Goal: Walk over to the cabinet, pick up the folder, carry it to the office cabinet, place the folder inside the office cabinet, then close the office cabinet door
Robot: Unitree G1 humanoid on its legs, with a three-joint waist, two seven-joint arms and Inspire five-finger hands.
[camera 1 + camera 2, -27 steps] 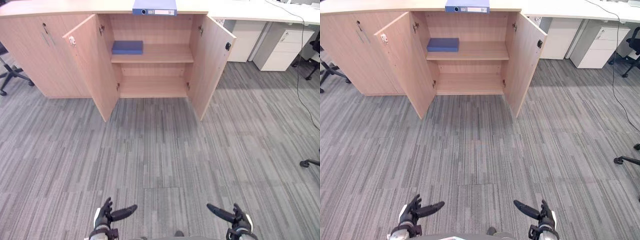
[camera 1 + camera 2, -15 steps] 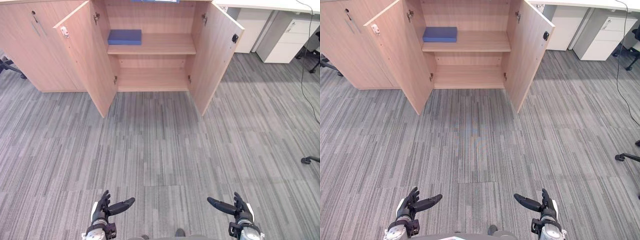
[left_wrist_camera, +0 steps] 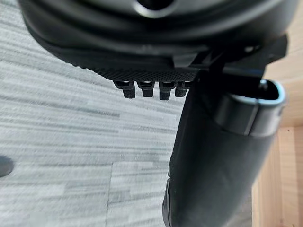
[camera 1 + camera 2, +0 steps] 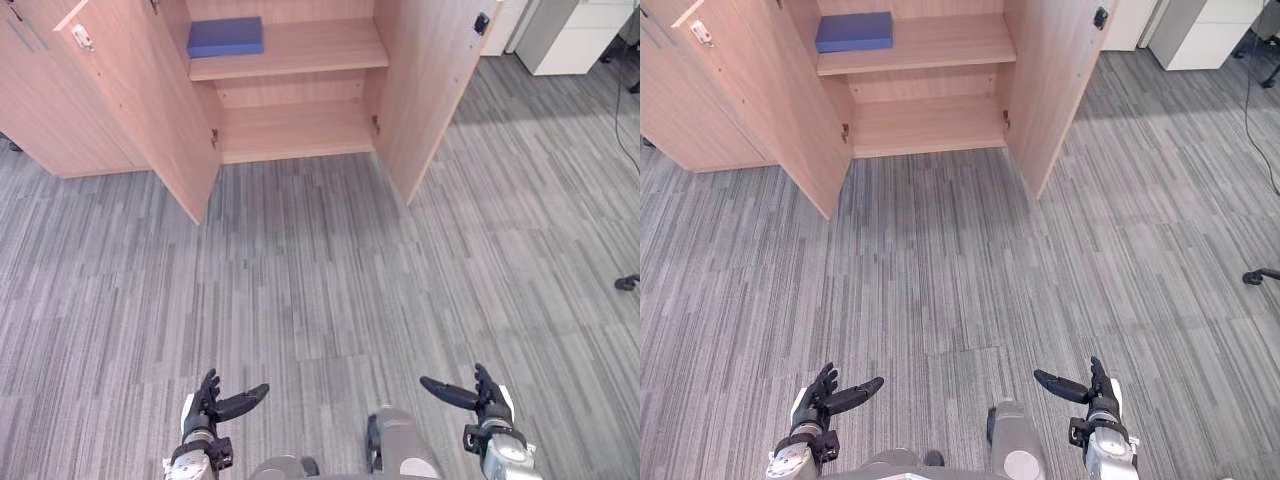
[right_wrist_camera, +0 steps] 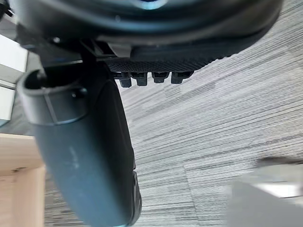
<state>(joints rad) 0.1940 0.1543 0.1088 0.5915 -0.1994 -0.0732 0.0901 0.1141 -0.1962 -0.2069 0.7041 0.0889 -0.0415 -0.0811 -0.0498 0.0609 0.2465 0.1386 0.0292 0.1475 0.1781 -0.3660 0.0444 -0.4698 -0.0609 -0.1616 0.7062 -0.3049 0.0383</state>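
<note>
Standing open at the top of the left eye view, the cabinet [image 4: 292, 130] has a blue folder [image 4: 225, 36] lying flat on its upper shelf, upper left. In the right eye view, the left hand [image 4: 820, 396] at lower left and the right hand [image 4: 1096, 390] at lower right hang over grey carpet [image 4: 940, 260], well short of the folder. Each wrist view shows straight fingers and an empty hand.

One wooden cabinet [image 4: 295, 92]; two open doors, a left door [image 4: 140, 90] and a right door [image 4: 425, 80]; two shelves, upper shelf [image 4: 320, 45] and lower shelf [image 4: 295, 135]; one blue folder [image 4: 225, 36]; two robot hands, left robot hand [image 4: 205, 412] and right robot hand [image 4: 490, 402].
</note>
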